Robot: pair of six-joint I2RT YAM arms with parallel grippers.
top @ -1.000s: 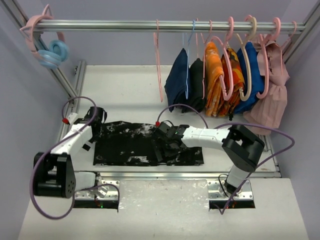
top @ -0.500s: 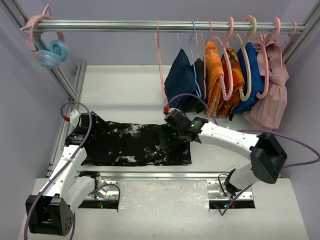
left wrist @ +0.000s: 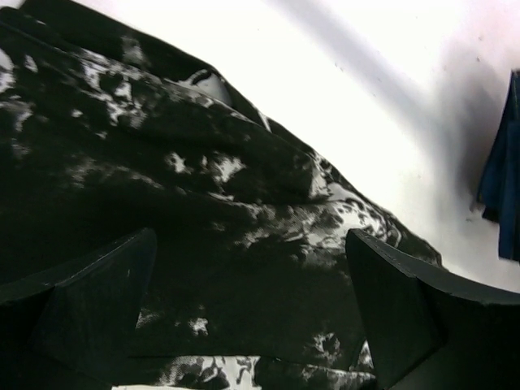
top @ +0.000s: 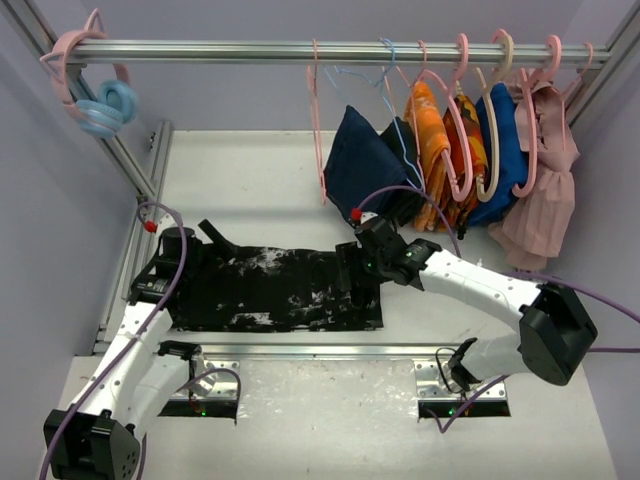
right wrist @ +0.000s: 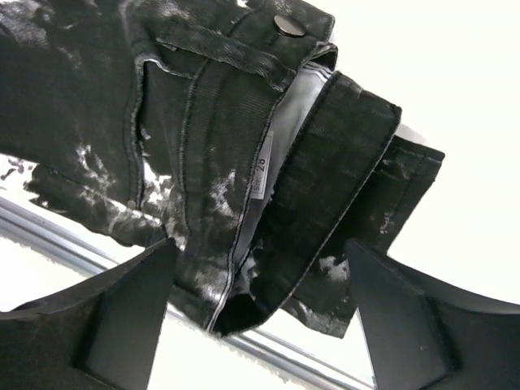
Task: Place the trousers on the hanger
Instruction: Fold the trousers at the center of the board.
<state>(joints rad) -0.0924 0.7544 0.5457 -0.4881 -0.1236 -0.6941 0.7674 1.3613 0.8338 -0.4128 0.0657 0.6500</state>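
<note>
Both hands are spread wide and hold nothing. My left hand (left wrist: 250, 268) hovers over the leg end and my right hand (right wrist: 260, 260) over the waistband. The trousers (top: 270, 290) lie flat on the tabletop (top: 240, 180), near its front edge.

My worry is the waistband. It gapes open, so a pinch there may take only one layer and let the rest sag and slide off. The thin pink hanger (top: 318, 130) also hangs loose beside the navy garment (top: 355, 165) and could swing or snag.

The trousers' long axis runs left to right, with the buttoned waist to the right and the legs to the left.
</note>
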